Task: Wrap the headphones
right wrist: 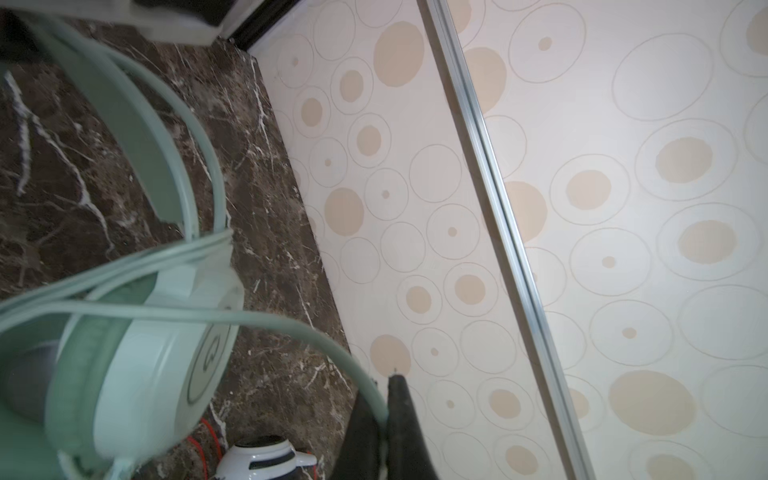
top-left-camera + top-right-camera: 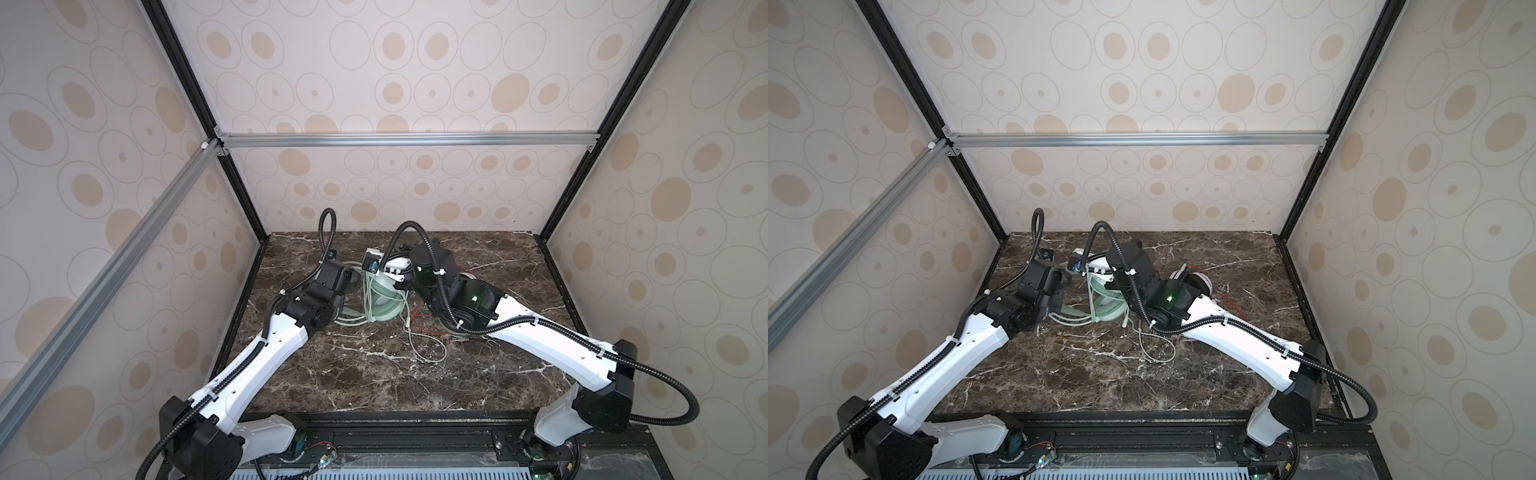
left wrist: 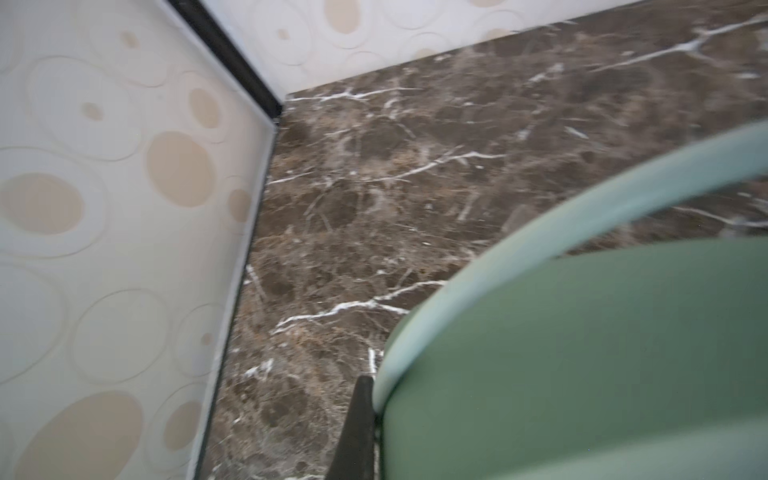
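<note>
Headphones (image 2: 384, 301) are being clamped by the left end effector (image 2: 1059, 302) so cable (image 1: 291, 328) pinched in the right end effector (image 1: 384, 401) wraps taut.

My table (image 2: 374, 374) is dark brown marble, veined white. Cream walls (image 2: 415, 83) printed with beige ovals and thin rings close three sides, held by black posts (image 2: 245, 199) and silver rails (image 2: 407, 139).

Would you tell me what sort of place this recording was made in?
Probably a robot test booth rather than a home: aluminium frame bars hold wallpapered panels around a marble-patterned tabletop, with a black mounting rail at its front.
</note>
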{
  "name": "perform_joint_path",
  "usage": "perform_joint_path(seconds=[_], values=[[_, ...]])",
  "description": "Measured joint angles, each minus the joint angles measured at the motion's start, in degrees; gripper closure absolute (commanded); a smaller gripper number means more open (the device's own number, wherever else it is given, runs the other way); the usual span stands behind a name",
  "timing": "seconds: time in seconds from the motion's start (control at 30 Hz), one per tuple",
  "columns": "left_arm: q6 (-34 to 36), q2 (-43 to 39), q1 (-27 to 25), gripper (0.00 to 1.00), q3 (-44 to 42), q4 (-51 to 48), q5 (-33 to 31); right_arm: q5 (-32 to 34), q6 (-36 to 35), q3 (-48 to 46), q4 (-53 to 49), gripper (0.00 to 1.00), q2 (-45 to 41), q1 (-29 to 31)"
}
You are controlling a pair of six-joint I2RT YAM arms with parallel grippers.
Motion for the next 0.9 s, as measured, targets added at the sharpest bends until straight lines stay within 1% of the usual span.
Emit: perform_joint_path(seconds=[0.13,0.23,0.33,0.53,0.63,0.7,0.73,0.77,0.8,0.83,0.9], values=[[2.73,-2.82,-0.28,1.00,-1.36,3.08,9.51,-8.98,5.03,0.87,-1.66,1.00,0.24,-4.83],[3.87,-3.50,-0.76,1.00,-1.81,4.39,13.55,-14.93,8.50,3.48,-3.58,1.00,1.92,-7.93],[4.50,-3.63,-1.11,1.00,-1.88,5.18,16.13,-19.58,12.13,5.75,-4.74,1.00,4.17,-10.34],[4.76,-4.79,-1.11,1.00,-1.88,6.08,18.03,-29.31,21.09,6.34,-5.70,0.99,7.65,-15.76],[4.63,-5.35,-1.11,1.00,-1.86,6.40,18.95,-35.30,25.07,6.49,-5.79,0.91,9.14,-17.88],[4.52,-5.51,-1.09,1.00,-1.79,6.16,19.63,-40.24,27.91,6.67,-5.70,0.81,10.36,-19.15],[4.31,-5.51,-1.11,1.00,-1.53,5.75,19.98,-43.43,29.75,6.71,-5.40,0.70,11.10,-20.13],[4.24,-5.53,-1.11,1.00,-1.01,4.92,20.33,-46.25,31.63,6.71,-4.87,0.56,11.87,-21.20],[4.13,-5.53,-1.16,1.00,-0.33,3.98,20.57,-48.98,34.07,6.71,-4.17,0.49,12.76,-22.49],[3.85,-5.53,-1.22,1.00,0.52,2.84,20.68,-51.95,36.96,6.32,-2.78,0.46,13.66,-24.11],[2.82,-5.53,-1.27,1.00,2.54,1.18,20.33,-57.22,43.54,3.39,2.08,0.41,14.53,-27.32]])
